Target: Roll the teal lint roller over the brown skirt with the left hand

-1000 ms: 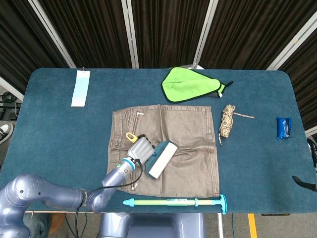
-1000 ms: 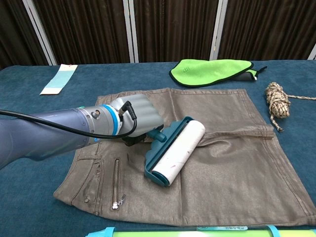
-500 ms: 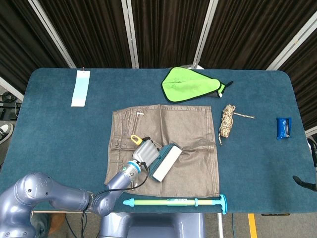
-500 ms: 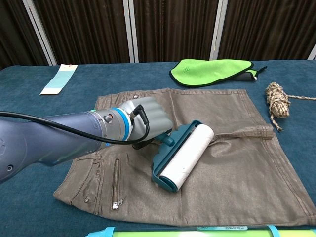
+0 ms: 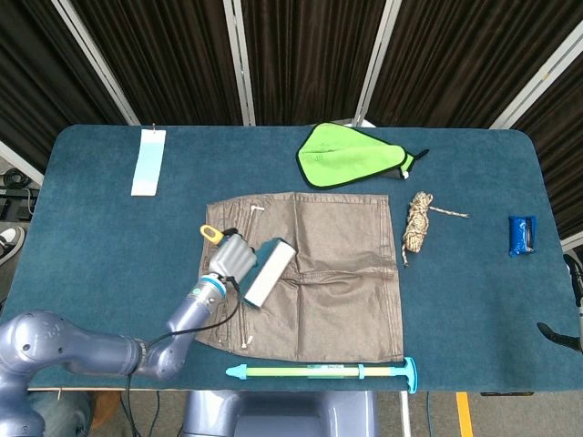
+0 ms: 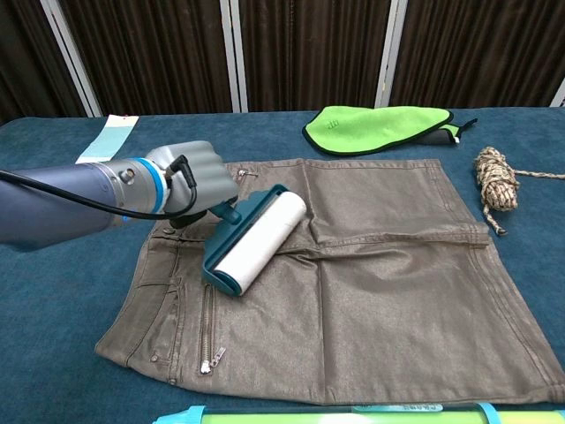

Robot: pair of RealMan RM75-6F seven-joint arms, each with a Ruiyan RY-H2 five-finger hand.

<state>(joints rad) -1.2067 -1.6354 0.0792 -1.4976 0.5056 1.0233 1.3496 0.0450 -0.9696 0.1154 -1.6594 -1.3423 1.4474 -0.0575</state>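
Observation:
The brown skirt lies flat on the blue table, waistband to the left. My left hand grips the handle of the teal lint roller. Its white roll rests on the skirt's left part, near the waistband and zipper. The handle's yellow end sticks out of the fist. My right hand shows only at the right edge of the head view.
A green cloth lies behind the skirt. A coiled rope sits to the right, a blue packet further right. A white-teal strip lies far left. A teal-green rod runs along the front edge.
My left hand has pulled the roller leftward and back across the skirt, from its middle to near the waistband. The skirt's fabric looks smoother now.

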